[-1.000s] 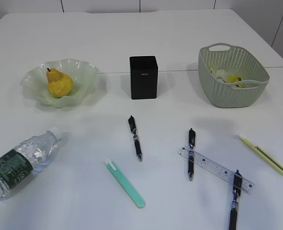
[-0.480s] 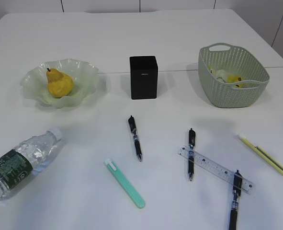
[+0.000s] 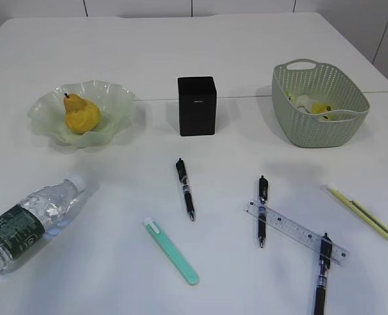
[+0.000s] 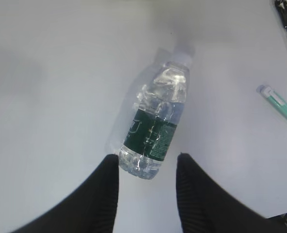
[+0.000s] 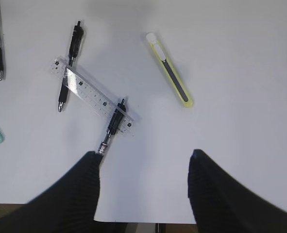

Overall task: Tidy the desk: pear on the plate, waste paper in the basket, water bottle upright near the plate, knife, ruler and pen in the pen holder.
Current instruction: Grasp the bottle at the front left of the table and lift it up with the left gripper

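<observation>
On my ext cam the pear [image 3: 82, 115] sits on the green ruffled plate [image 3: 108, 93], back left of the desk [image 3: 220, 46]. Black pen holder [image 3: 196, 105] stands mid-desk, nothing showing above its rim. Basket [image 3: 317, 105] at back right w/ paper scraps inside. Water bottle [image 4: 156, 126] lies on its side front left, cap pointing away from me. My left gripper [image 4: 147, 167] hangs above its base end, jaws partly open, holding nothing. Right gripper [image 5: 144, 165] hovers partly open and empty over the front right. Clear ruler [image 5: 92, 94] lies there across two black pens [image 5: 71, 63] [image 5: 112, 127]; yellow knife [image 5: 169, 69] just right of them. A third black pen [image 3: 185, 188] and a teal knife [image 3: 171, 251] lie mid-front.
</observation>
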Motion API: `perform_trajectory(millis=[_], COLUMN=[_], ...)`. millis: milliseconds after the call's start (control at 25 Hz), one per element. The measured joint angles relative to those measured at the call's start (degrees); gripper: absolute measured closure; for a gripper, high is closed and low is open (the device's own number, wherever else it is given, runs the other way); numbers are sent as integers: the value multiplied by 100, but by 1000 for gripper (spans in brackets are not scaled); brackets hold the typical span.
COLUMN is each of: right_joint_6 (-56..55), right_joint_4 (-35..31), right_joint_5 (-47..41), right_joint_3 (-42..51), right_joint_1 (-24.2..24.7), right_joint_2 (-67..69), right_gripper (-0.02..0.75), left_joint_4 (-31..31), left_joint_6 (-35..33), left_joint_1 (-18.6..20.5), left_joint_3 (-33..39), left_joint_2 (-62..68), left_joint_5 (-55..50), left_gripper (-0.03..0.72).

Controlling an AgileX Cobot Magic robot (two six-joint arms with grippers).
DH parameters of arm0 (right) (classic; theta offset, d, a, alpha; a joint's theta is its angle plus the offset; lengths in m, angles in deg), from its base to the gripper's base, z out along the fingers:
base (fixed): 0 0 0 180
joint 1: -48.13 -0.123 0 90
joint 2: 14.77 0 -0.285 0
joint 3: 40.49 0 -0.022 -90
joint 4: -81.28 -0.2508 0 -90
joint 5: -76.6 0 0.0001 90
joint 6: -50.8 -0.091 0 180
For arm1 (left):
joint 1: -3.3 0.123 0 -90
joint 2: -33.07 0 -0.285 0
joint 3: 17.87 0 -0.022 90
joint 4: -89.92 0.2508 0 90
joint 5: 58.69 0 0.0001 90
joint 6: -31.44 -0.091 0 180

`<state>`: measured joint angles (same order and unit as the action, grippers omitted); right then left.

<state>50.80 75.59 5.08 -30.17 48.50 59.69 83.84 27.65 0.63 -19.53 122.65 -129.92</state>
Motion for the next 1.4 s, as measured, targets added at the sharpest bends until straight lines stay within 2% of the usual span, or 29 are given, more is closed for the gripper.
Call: perform_trajectory(millis=[440, 640, 720, 840, 960, 1080, 1400], right_joint_6=[0, 0, 0, 0, 0, 0, 0], right_joint_4=[0, 0, 0, 0, 0, 0, 0], right_joint_5=[0, 0, 0, 0, 0, 0, 0], right_joint_3=[0, 0, 0, 0, 0, 0, 0], right_joint_1=[0, 0, 0, 0, 0, 0, 0], right_joint_2=[0, 0, 0, 0, 0, 0, 0], right_gripper=[279, 279, 279, 279, 279, 279, 279], left_joint_4=[-157, 11, 50, 63, 74, 74, 74], left_joint_6=[-220, -229, -269, -302, -311, -311, -323], left_joint_1=[0, 0, 0, 0, 0, 0, -119], left_joint_3=[-9, -9, -9, -9, -9, -9, -9], left_joint_2=[432, 447, 474, 566, 665, 805, 1131], left_joint_5=[21, 21, 21, 21, 21, 27, 41], left_gripper=[413, 403, 365, 232, 132, 107, 101])
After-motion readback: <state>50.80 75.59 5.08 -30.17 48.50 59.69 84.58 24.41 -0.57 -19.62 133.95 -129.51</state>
